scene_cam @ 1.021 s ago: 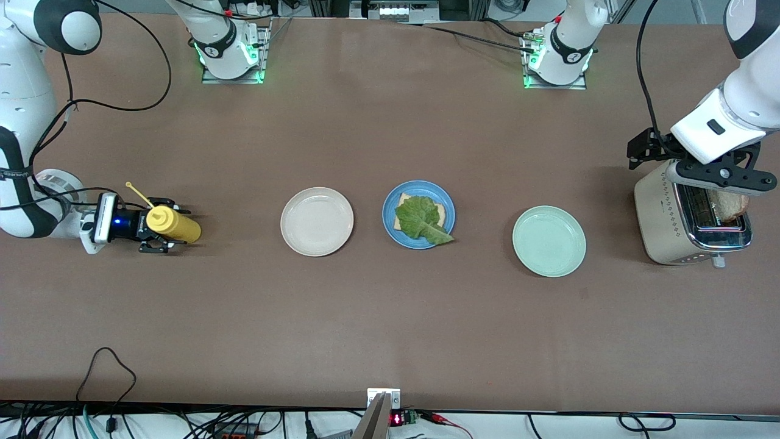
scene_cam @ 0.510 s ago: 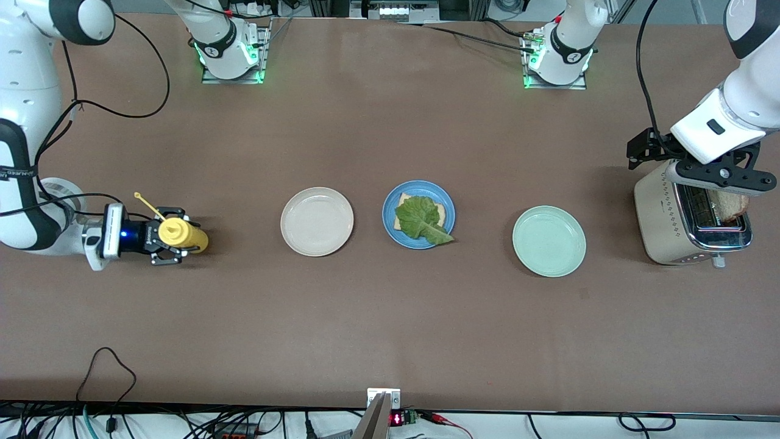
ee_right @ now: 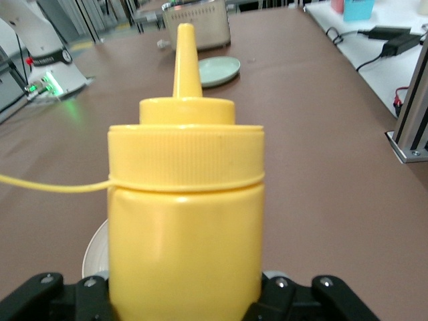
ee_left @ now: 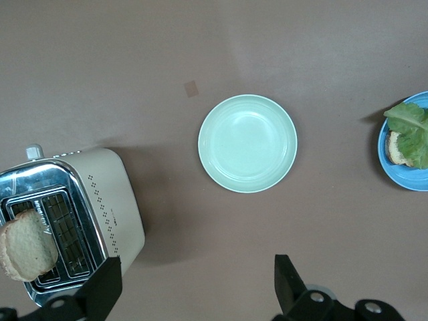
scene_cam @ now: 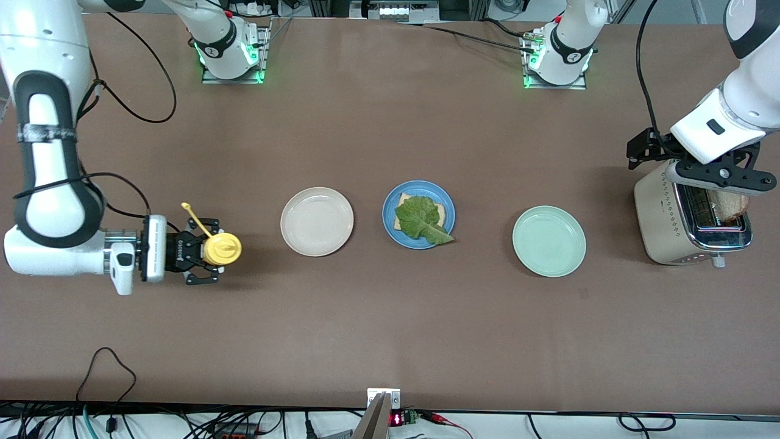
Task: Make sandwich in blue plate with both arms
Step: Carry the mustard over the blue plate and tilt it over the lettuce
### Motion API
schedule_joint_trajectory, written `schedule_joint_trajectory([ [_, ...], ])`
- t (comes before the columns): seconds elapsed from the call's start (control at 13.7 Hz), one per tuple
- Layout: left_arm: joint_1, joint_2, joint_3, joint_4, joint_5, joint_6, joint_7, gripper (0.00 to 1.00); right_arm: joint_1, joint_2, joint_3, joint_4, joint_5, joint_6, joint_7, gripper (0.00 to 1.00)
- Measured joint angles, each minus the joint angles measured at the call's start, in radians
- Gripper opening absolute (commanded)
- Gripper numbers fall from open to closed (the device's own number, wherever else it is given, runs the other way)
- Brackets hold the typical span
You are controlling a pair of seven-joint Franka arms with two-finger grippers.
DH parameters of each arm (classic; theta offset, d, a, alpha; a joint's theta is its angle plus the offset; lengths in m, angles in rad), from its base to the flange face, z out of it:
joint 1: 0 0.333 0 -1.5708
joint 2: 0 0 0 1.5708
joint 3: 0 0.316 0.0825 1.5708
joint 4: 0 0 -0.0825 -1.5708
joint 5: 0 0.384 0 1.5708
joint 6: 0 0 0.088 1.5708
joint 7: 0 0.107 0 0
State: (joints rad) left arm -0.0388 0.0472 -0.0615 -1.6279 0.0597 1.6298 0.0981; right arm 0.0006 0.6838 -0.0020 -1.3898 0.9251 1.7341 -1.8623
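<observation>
Three plates sit in a row across the middle of the tabletop point(scene_cam: 390, 317): a cream-white plate point(scene_cam: 317, 221) toward the right arm's end, the blue plate point(scene_cam: 418, 214) in the centre, and a pale mint-green plate point(scene_cam: 549, 241) toward the left arm's end. On the blue plate lies one toasted bread slice point(scene_cam: 446, 210) with a crinkled green lettuce leaf point(scene_cam: 419, 221) draped over it, the leaf's stem reaching the plate's rim on the side nearer the front camera. No top slice on it. Out at the right arm's end, the right claw point(scene_cam: 210, 251) is clenched around a yellow squeeze bottle point(scene_cam: 222, 249), fingers on both sides of its body, the bottle standing nozzle-up with its loose cap strap point(scene_cam: 196, 219) sticking out; the bottle is near the cream-white plate but apart from it. Over at the left arm's end, the left claw point(ee_left: 194, 287) hangs released, fingers spread wide, above a beige toaster point(scene_cam: 655, 216), and a second bread slice point(ee_left: 27, 246) pokes up out of a toaster slot, untouched.
</observation>
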Motion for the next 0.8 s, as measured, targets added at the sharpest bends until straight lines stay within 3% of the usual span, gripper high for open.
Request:
schedule_joint_trajectory([
  [0.51,0.000,0.000,0.000,0.000,0.000,0.000,0.000,1.00,0.263,0.000,0.000,0.198,-0.428,0.094,0.457,0.34],
  [0.8,0.000,0.000,0.000,0.000,0.000,0.000,0.000,1.00,0.385,0.001,0.000,0.223,-0.662,0.126,0.589,0.34],
])
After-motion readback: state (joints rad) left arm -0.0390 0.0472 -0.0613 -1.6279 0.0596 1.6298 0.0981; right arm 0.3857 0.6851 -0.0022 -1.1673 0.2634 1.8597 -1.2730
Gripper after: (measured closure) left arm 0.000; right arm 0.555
